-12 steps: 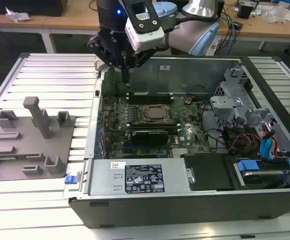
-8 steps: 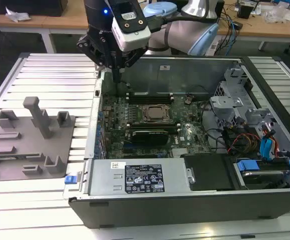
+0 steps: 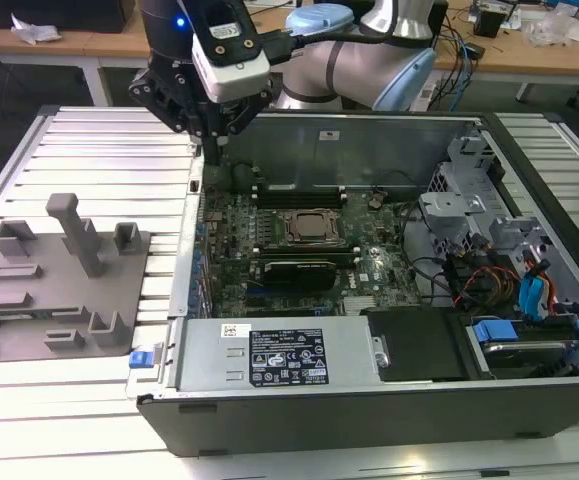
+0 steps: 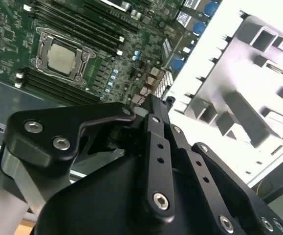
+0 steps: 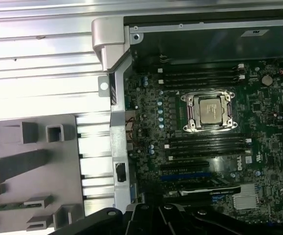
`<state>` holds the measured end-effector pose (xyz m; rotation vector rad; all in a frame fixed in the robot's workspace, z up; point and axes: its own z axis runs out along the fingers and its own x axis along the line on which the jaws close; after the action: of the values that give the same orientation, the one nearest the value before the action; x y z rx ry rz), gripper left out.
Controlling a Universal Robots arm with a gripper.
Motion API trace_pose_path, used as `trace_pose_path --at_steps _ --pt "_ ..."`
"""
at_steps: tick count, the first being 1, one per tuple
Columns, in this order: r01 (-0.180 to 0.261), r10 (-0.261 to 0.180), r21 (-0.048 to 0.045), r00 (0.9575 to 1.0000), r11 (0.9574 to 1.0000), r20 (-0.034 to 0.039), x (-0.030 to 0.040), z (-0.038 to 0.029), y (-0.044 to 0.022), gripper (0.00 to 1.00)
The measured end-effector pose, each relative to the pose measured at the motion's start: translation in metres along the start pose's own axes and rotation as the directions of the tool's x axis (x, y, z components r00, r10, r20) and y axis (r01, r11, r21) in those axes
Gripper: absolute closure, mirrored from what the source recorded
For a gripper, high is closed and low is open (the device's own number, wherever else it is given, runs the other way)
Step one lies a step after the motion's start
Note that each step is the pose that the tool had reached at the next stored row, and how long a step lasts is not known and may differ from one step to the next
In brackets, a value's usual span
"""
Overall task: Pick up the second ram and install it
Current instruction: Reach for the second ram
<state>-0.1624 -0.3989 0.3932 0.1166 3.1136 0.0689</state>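
While the black fingers (image 3: 212, 155) hang pinched shut over the metal case's (image 3: 369, 150) silver-grey edge, the thin green ram stick (image 5: 7, 206) lies in the grey plastic tray (image 3: 29, 330) alongside.

**2nd RAM: on the fixture tray, outside the PC case**

The second ram (image 5: 14, 206) shows in the first wrist view as 1 long, narrow, thin green strip. It is seen almost edge-on, so its chips can't be made out. It lies flat-running along the grey tray (image 5: 63, 171), w/ its long axis parallel to the tray's long ridge. It sits in line w/ the low grey blocks near the tray's edge, and 1 end reaches a block while the other runs out of frame. It looks straight and level. It is on the far side of the case wall (image 5: 117, 147) from the black mem slots (image 5: 205, 144), well apart from them, so not installed.
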Motion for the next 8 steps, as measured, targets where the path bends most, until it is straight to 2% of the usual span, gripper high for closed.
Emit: trace_pose_path --at_steps 2,3,8 --pt "0.000 0.000 0.0001 1.0000 1.0000 0.0000 0.0056 -0.0001 -0.0004 0.89" --pt "0.000 0.000 0.0001 1.0000 1.0000 -0.0001 0.0111 -0.0003 -0.0008 0.89" --pt "0.000 0.000 0.0001 1.0000 1.0000 0.0000 0.0227 -0.0006 -0.0017 0.89"
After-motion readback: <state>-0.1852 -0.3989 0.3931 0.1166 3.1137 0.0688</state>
